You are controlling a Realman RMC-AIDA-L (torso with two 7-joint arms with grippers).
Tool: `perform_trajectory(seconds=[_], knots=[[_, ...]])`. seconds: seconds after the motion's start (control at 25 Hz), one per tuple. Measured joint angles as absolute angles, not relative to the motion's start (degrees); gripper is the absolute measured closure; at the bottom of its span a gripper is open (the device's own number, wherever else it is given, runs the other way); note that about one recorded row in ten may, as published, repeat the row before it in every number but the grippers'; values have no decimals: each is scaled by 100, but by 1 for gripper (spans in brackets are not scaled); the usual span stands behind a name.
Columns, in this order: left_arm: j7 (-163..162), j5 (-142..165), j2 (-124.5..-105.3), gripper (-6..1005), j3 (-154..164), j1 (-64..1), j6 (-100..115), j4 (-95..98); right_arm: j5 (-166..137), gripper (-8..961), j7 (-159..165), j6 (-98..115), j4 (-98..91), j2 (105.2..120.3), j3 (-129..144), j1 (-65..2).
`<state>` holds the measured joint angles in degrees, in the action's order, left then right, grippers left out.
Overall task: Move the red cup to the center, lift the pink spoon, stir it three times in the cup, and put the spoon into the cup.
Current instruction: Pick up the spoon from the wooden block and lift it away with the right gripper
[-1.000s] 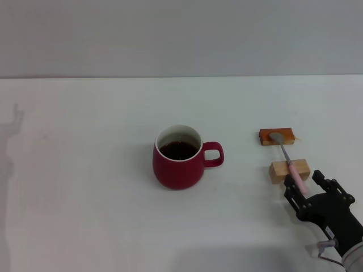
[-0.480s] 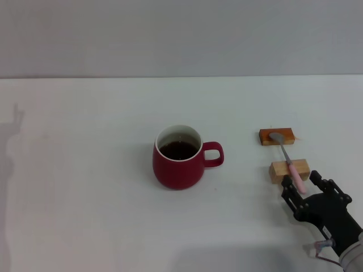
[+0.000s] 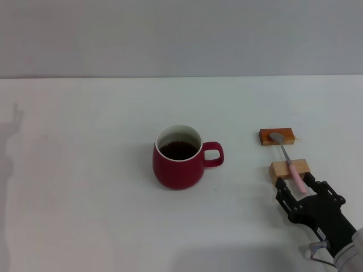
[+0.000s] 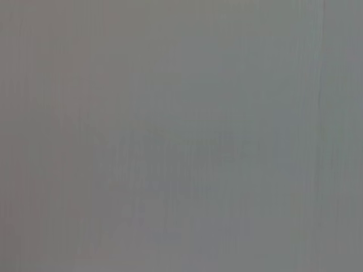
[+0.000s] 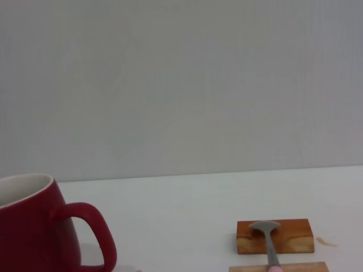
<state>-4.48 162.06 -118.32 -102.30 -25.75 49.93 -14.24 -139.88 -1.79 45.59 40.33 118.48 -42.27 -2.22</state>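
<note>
The red cup (image 3: 178, 158) stands mid-table with dark liquid inside, its handle pointing to the right; it also shows in the right wrist view (image 5: 34, 226). The pink spoon (image 3: 288, 160) lies bridged across two wooden blocks, its grey bowl on the far one. My right gripper (image 3: 303, 190) is open just in front of the near block, its fingers on either side of the pink handle's end. In the right wrist view the spoon (image 5: 269, 241) shows ahead. The left gripper is out of view.
A dark orange block (image 3: 277, 136) holds the spoon's bowl and a pale wooden block (image 3: 290, 169) holds its handle. Both stand right of the cup. The left wrist view shows only plain grey.
My right gripper has shifted left and closer to the spoon, so the handle's end now lies between its fingers. Cup, spoon and blocks have not moved.
</note>
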Motion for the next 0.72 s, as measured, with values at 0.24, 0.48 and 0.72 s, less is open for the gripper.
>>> perform_trajectory(seconds=[0.24, 0.48, 0.72], knots=[[-448, 16216, -11830, 153, -10230, -2561, 5003, -1419, -13992, 313, -177, 4559, 4034, 11852, -4227, -213], [-448, 16217, -11830, 153, -10230, -2533, 5035, -1415, -13984, 313, -176, 4559, 4034, 11856, -4227, -215], [-448, 16201, -11834, 153, -10230, -2498, 5080, -1415, -13987, 380, -177, 4580, 4034, 11857, -4228, -209]])
